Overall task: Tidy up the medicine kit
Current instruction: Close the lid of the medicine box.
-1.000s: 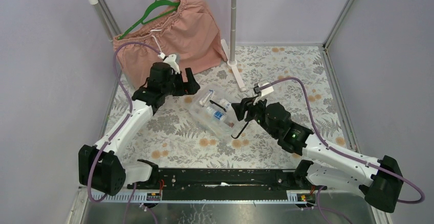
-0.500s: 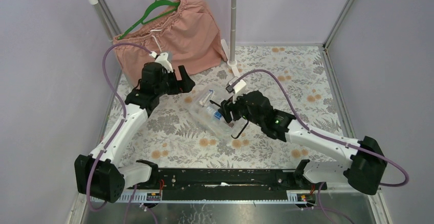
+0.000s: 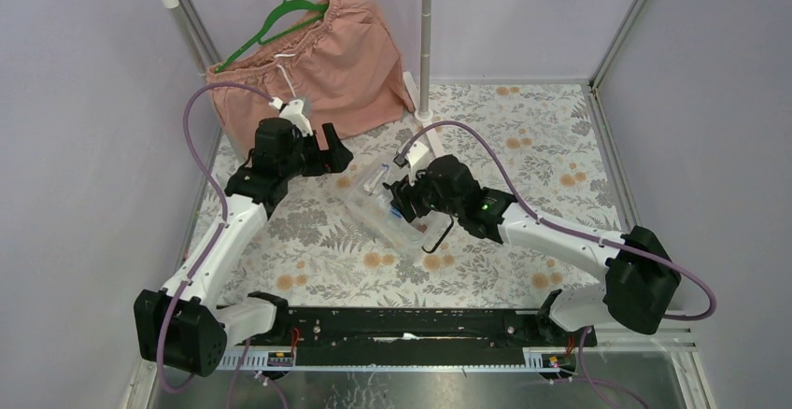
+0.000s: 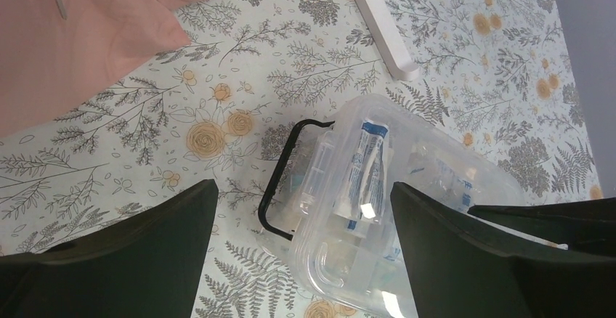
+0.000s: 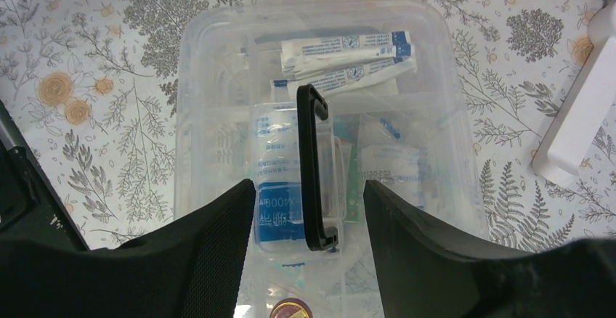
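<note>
Reaching in from the right, the right gripper (image 5: 309,187) is now hanging directly over the medicine kit (image 3: 362,205), having swung across from beside it. Its jaws are standing partly apart astride the black handle (image 5: 311,165) and gripping nothing, which suggests a grab at that handle is coming. The left gripper (image 3: 333,152), having drawn back slightly, is hovering wide open and empty off the kit's far-left corner, while the one lidded box is lying mid-way across the floral mat (image 3: 523,138), showing one blue-labelled bottle (image 5: 274,158) and at least two white-and-blue sachets (image 5: 341,46).
</note>
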{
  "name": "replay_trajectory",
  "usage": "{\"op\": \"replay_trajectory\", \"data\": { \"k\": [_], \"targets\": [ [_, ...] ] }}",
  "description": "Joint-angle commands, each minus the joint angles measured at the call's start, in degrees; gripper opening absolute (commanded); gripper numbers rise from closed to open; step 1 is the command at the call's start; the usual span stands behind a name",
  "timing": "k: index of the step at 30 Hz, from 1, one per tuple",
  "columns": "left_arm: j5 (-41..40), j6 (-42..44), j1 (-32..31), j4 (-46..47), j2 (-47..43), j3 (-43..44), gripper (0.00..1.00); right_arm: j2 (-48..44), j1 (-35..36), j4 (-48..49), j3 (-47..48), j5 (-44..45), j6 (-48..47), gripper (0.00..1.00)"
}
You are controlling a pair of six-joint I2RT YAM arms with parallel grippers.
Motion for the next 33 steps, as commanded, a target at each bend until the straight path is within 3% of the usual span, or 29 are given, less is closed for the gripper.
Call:
{"op": "replay_trajectory", "data": {
  "k": [1, 8, 18, 20, 28, 30, 33],
  "targets": [
    [1.3, 1.3, 0.7, 1.6, 0.1, -1.4, 0.97, 0.5, -0.3, -0.8, 2.9, -0.1, -0.6, 0.64],
    [4.6, -0.5, 1.6, 5.0, 2.6, -2.7, 0.98, -5.2, -0.3, 0.7, 0.8, 2.0, 2.8, 0.66],
    [15.1, -5.8, 2.7, 12.1, 9.4, -2.6, 0.98, -17.1, -2.3, -3.9, -5.7, 19.0, 17.5, 0.66],
    [16.3, -5.9, 2.7, 12.2, 10.3, -2.7, 0.97, -19.3, -3.1, -5.5, -7.4, 17.7, 17.4, 0.66],
    [15.5, -6.0, 2.7, 13.3, 8.5, -4.8, 0.98, -19.5, -3.4, 3.0, -9.9, -4.4, 6.4, 0.68],
    [16.2, -6.9, 2.7, 14.3, 9.0, -5.5, 0.98, -17.5, -3.4, 2.9, -8.9, -3.9, 5.8, 0.68],
    [17.7, -8.6, 2.6, 16.2, 9.7, -6.6, 0.97, -15.3, -3.4, -1.4, -5.8, 5.4, 9.9, 0.67]
  ]
}}
